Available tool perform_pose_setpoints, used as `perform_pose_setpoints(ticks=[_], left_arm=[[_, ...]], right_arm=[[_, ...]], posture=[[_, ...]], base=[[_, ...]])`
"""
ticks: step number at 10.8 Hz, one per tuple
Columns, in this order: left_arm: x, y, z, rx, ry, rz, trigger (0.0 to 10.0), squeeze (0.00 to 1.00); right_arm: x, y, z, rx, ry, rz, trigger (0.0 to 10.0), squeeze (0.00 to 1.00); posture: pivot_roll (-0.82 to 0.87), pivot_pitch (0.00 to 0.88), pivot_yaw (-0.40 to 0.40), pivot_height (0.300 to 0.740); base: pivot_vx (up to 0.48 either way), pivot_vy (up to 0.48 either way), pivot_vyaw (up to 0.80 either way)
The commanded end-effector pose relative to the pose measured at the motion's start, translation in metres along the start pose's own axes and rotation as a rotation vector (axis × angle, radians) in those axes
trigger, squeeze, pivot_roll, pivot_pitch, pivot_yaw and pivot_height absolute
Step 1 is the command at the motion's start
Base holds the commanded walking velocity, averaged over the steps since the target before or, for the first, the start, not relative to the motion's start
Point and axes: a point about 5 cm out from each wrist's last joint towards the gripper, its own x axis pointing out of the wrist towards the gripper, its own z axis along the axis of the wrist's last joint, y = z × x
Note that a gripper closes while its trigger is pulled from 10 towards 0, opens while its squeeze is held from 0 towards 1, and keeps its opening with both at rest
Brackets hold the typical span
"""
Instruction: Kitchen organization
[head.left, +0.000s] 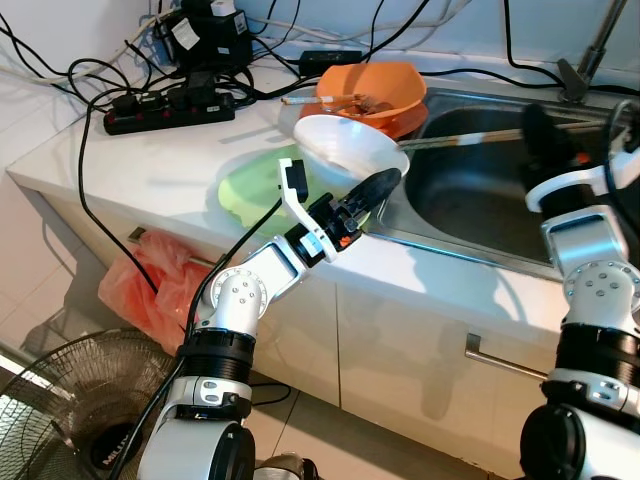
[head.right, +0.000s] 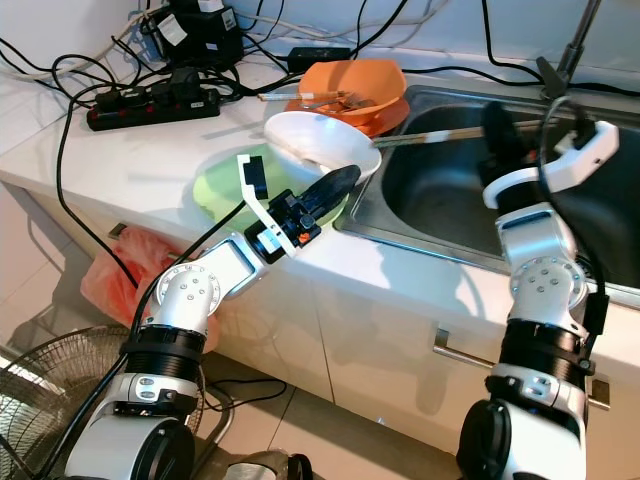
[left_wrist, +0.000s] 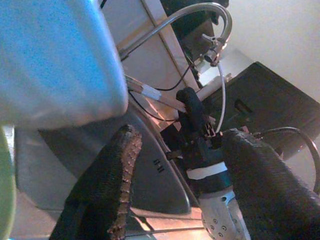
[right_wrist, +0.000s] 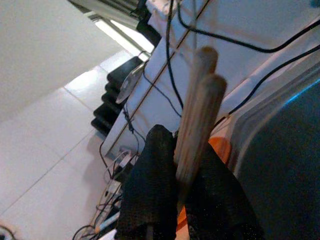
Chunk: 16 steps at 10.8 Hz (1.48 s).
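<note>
The right gripper (right_wrist: 185, 200) is over the sink (head.left: 470, 200), clenched on wooden chopsticks (right_wrist: 197, 115). The left gripper (head.left: 372, 188) is released, just beside the white bowl (head.left: 345, 145) on the green plate (head.left: 250, 190).

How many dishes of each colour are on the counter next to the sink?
White bowl: 1
Orange bowl: 1
Orange plate: 1
Green plate: 1
Total: 4
</note>
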Motion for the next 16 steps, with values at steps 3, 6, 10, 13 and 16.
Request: perform_pose_setpoints(ticks=[3, 6, 10, 13, 16], left_arm=[[-0.004, 0.001, 0.001, 0.024, -0.001, 0.016, 10.0, 1.00], [-0.004, 0.001, 0.001, 0.027, -0.004, 0.022, 10.0, 1.00], [-0.005, 0.001, -0.001, 0.031, -0.001, 0.031, 10.0, 1.00], [-0.006, 0.002, -0.004, 0.028, 0.002, 0.038, 10.0, 1.00], [-0.006, 0.002, -0.005, 0.029, 0.003, 0.041, 10.0, 1.00]], right_arm=[[0.004, -0.006, 0.010, -0.044, -0.040, -0.048, 0.0, 0.00], [0.002, -0.020, 0.006, -0.246, 0.022, -0.118, 0.0, 0.00], [-0.015, -0.064, -0.021, -0.695, 0.300, -0.299, 4.7, 0.00], [-0.018, -0.071, -0.026, -0.755, 0.344, -0.291, 10.0, 1.00], [-0.018, -0.071, -0.029, -0.780, 0.346, -0.284, 10.0, 1.00]], posture=[[0.14, 0.042, 0.106, 0.740], [0.14, 0.044, 0.103, 0.740], [0.14, 0.048, 0.099, 0.740], [0.14, 0.052, 0.097, 0.740], [0.14, 0.049, 0.095, 0.740]], base=[[0.000, 0.000, 0.00], [0.000, 0.000, 0.00], [0.000, 0.000, 0.00], [0.000, 0.000, 0.00], [0.000, 0.000, 0.00]])
